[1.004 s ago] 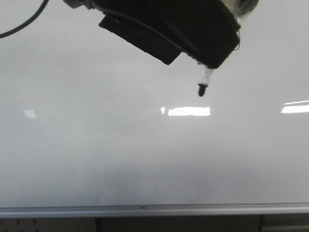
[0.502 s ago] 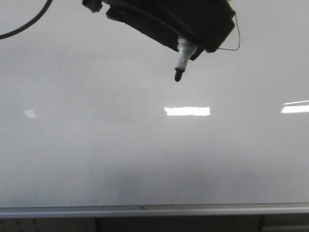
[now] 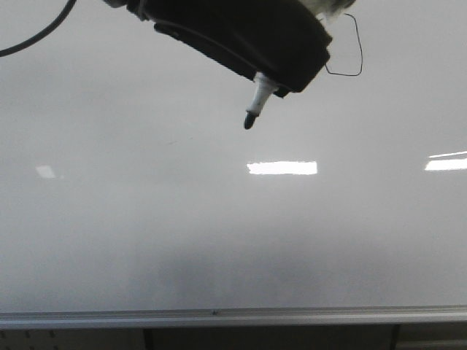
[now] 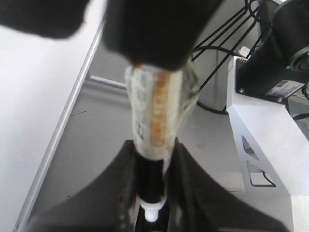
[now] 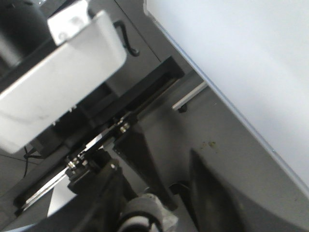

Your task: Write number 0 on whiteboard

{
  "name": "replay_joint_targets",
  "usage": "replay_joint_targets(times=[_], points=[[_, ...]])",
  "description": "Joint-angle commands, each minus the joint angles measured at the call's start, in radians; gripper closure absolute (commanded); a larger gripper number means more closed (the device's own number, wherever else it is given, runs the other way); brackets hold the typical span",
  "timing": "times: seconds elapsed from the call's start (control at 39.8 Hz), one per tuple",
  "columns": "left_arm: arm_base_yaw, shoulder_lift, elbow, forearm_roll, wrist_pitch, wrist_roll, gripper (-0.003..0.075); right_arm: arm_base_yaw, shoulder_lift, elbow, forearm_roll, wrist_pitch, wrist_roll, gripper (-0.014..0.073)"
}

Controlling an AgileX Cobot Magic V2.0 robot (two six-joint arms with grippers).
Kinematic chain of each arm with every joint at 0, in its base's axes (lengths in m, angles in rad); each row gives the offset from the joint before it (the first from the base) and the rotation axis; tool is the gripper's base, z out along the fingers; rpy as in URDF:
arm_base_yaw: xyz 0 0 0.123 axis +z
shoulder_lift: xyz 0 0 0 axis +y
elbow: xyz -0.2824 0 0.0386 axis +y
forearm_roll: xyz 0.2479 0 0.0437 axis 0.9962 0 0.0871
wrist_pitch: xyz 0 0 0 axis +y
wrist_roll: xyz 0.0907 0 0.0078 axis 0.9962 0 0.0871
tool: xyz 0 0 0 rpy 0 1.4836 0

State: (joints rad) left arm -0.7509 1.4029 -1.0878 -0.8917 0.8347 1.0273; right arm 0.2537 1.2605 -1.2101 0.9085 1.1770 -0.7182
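The marker moved left, showing more of the black line.
The left gripper [image 4: 153,212] pinches the marker [image 3: 255,109] at the whiteboard's [image 3: 146,219] top; the number 0 [image 3: 349,52] shows upper right. Wide bare board lies below. The right gripper's fingers are opening around the marker's end.

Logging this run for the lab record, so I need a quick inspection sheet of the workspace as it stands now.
Surface: whiteboard glossy, light glare patches, silver bottom rail.
Job's things: number 0 only partly visible as a thin black stroke beside the arm; marker tip dark, uncapped.
Clutter: nothing seen.
End effectors: left end effector shut on marker; right end effector opening around the marker's end, well away from the board.
Cables: black cable upper left.
Surroundings: metal frame.
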Motion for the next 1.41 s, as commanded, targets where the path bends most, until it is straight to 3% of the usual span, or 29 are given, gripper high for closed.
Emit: replay_joint_targets(times=[0.0,0.2,0.5,0.6,0.73,0.98,1.38], points=[[0.012,-0.033,-0.033,-0.027,0.004,0.011,0.074,-0.003,-0.067,-0.025,0.066,-0.081,-0.039,0.0188],[0.115,-0.033,-0.033,0.066,-0.026,-0.083,0.0739,-0.003,-0.184,-0.019,0.019,-0.165,-0.058,0.0192],[0.377,-0.033,-0.033,0.508,-0.103,-0.571,0.0739,-0.003,-0.492,0.25,-0.024,-0.453,-0.058,0.0194],[0.462,-0.033,-0.033,0.673,-0.103,-0.755,0.0739,-0.003,-0.622,0.395,-0.026,-0.575,-0.058,0.0244],[0.554,-0.033,-0.033,0.836,-0.103,-0.912,0.0739,-0.003,-0.787,0.57,-0.026,-0.69,-0.058,0.0384],[0.675,-0.033,-0.033,0.849,-0.103,-0.94,0.0739,-0.003,-1.027,0.755,-0.026,-0.732,-0.058,0.0664],[0.843,0.003,-0.043,0.849,-0.192,-0.961,0.0739,-0.003,-1.057,0.784,-0.026,-0.734,-0.058,0.0662]])
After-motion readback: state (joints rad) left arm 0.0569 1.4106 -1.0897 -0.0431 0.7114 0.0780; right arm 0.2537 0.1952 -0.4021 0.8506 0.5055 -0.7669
